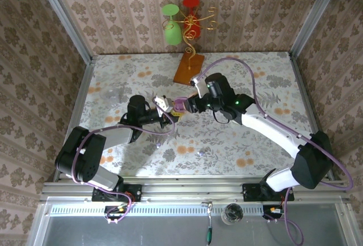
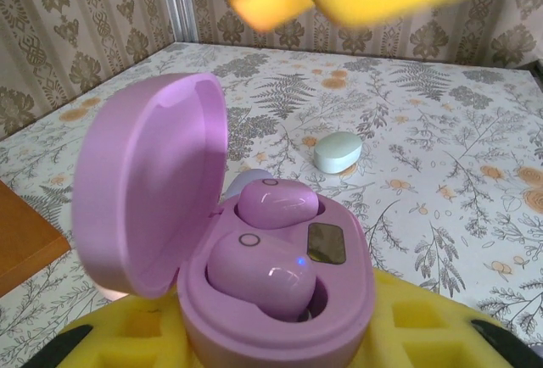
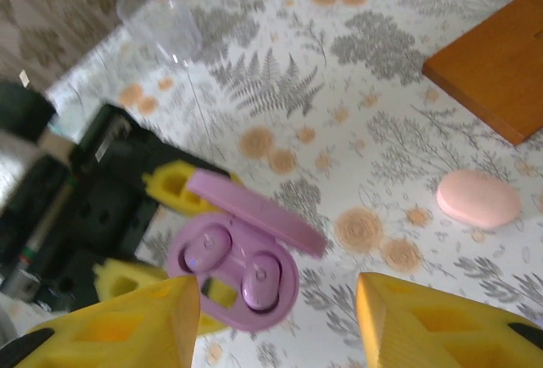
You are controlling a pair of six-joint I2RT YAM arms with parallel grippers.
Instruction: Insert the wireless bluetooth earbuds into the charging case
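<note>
The purple charging case (image 2: 280,309) is open, its lid (image 2: 153,186) tipped up to the left. My left gripper (image 2: 276,338) is shut on the case's base between yellow foam pads (image 2: 424,330). Two purple earbuds lie in its wells: the far one (image 2: 276,203) sits low, and the near one (image 2: 263,270) stands a little higher and shows a small blue light. In the right wrist view the same case (image 3: 233,270) lies just beyond my right gripper (image 3: 276,326), which is open with nothing between its fingers. From above, the two grippers (image 1: 165,110) (image 1: 190,105) meet at the case (image 1: 177,109).
A shut mint case (image 2: 338,150) and a shut pink case (image 3: 478,199) lie on the floral table. A clear plastic cup (image 3: 161,16) stands to the left. The wooden base (image 1: 188,67) of a wire stand holding a green and a red glass is at the back.
</note>
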